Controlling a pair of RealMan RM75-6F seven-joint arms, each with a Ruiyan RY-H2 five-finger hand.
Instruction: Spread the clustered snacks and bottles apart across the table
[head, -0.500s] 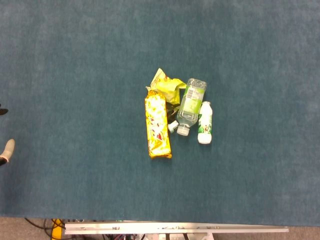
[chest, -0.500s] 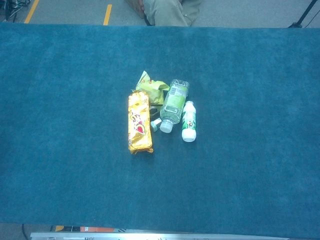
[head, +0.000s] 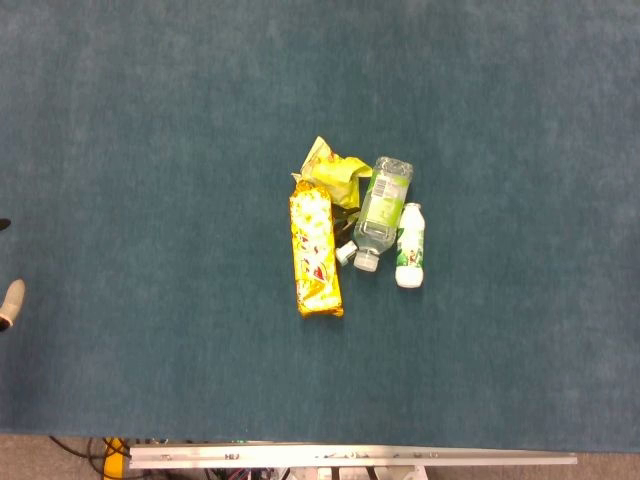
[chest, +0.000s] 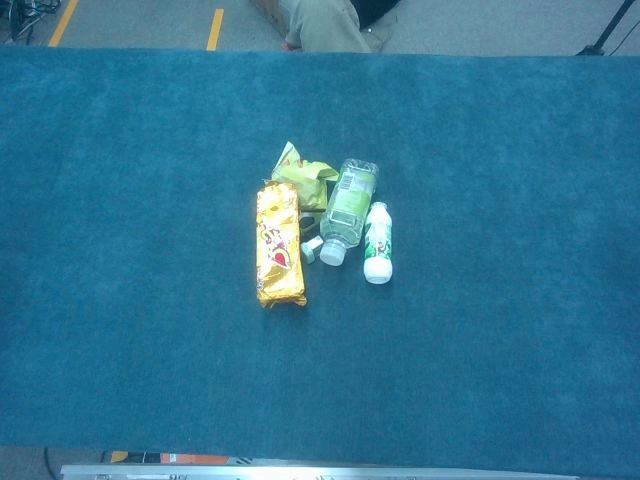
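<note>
The cluster lies mid-table on the blue cloth (head: 150, 120). A long yellow snack pack (head: 315, 255) (chest: 279, 245) lies lengthwise on its left side. Behind it sits a crumpled yellow-green bag (head: 335, 175) (chest: 303, 178). A clear water bottle (head: 381, 205) (chest: 346, 207) lies on its side, touching the bag. A small white bottle (head: 409, 250) (chest: 377, 245) lies on the clear bottle's right. A small teal-capped item (head: 346, 252) peeks out between the pack and the clear bottle. Only a pale fingertip of my left hand (head: 10, 302) shows at the far left edge, well away from the cluster. My right hand is out of sight.
A metal rail (head: 350, 457) runs along the table's near edge, with cables (head: 95, 448) at its left end. A person's legs (chest: 325, 25) stand beyond the far edge. Open cloth surrounds the cluster on all sides.
The left hand's fingertip has slipped slightly further out of the left edge. The person behind the table has shifted. The snacks and bottles have not moved.
</note>
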